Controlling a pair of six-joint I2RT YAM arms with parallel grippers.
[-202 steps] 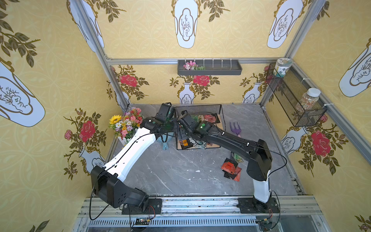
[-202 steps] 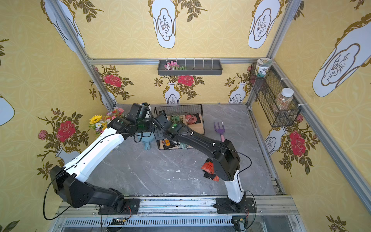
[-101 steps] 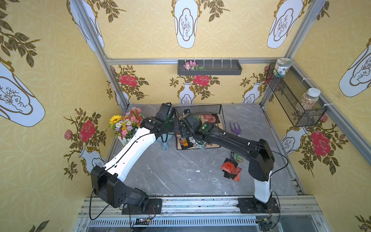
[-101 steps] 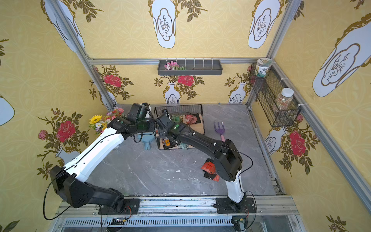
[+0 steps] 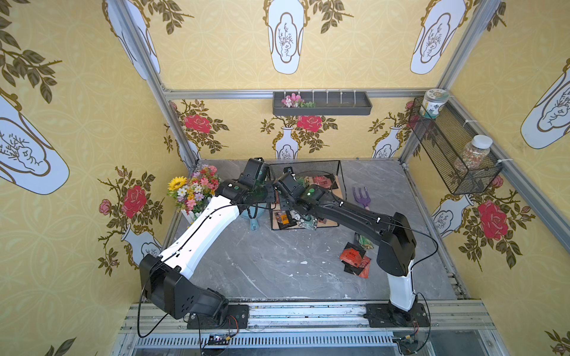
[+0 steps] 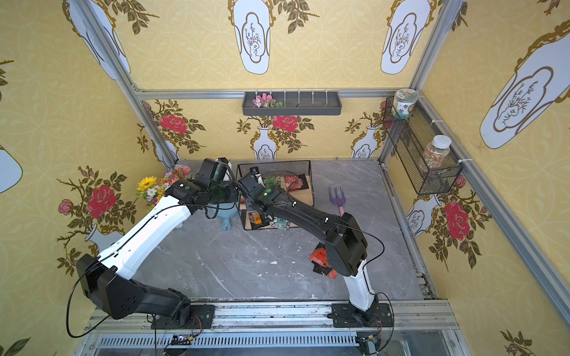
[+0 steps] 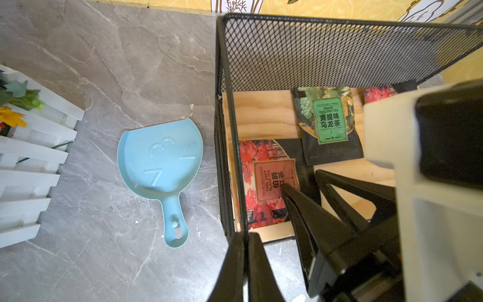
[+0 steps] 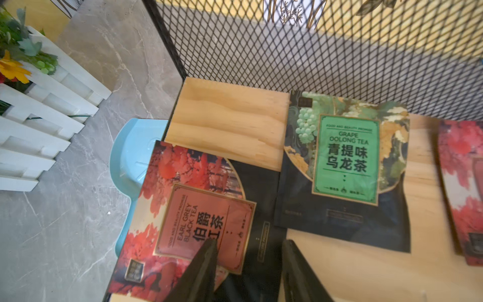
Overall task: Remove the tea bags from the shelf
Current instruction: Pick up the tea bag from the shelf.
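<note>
Now, right gripper: jaws about half open, no clear hold; one finger above the red panel, its partner above the black edge.
Earl Grey tea bag: beneath those fingers, on the wooden board of the shelf.
Grape Oolong tea bag: just beyond the fingertips, lying flat.
Left gripper: clamped shut on the shelf's corner wire.
Blue scoop: beside that wire, on the table.
</note>
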